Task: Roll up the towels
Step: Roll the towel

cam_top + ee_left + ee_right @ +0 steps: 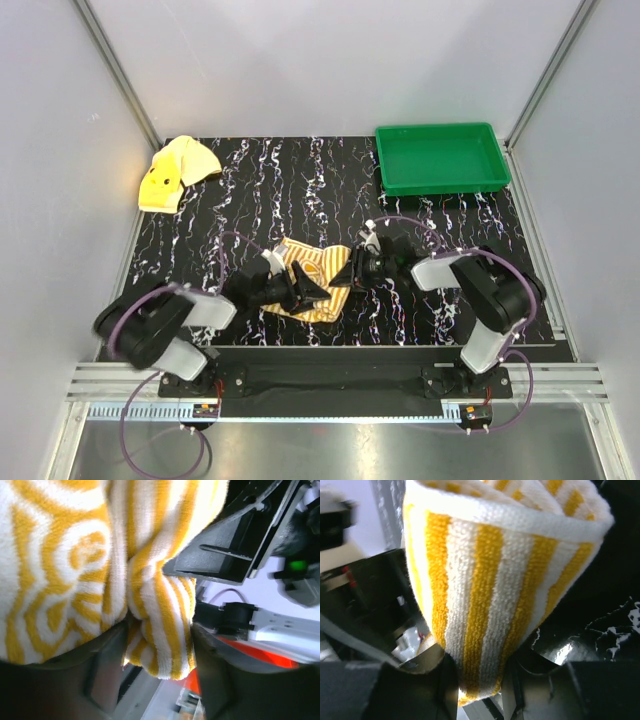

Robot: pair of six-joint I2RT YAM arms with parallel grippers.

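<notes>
Orange-and-cream terry, the striped towel lies bunched on the table near its front edge, between the 2 arms. The right jaws are closed on a rolled fold of it. Another fold sits between the left jaws, touching both fingers; whether they squeeze it I cannot tell. The yellow towel lies crumpled at the far left corner, well apart from the green tray.

I counted two towels: one orange-and-cream striped towel by the near edge of the table and one yellow towel at its far left corner. One green plastic tray sat at the far right corner. I had two grippers: one left gripper, one right gripper.
</notes>
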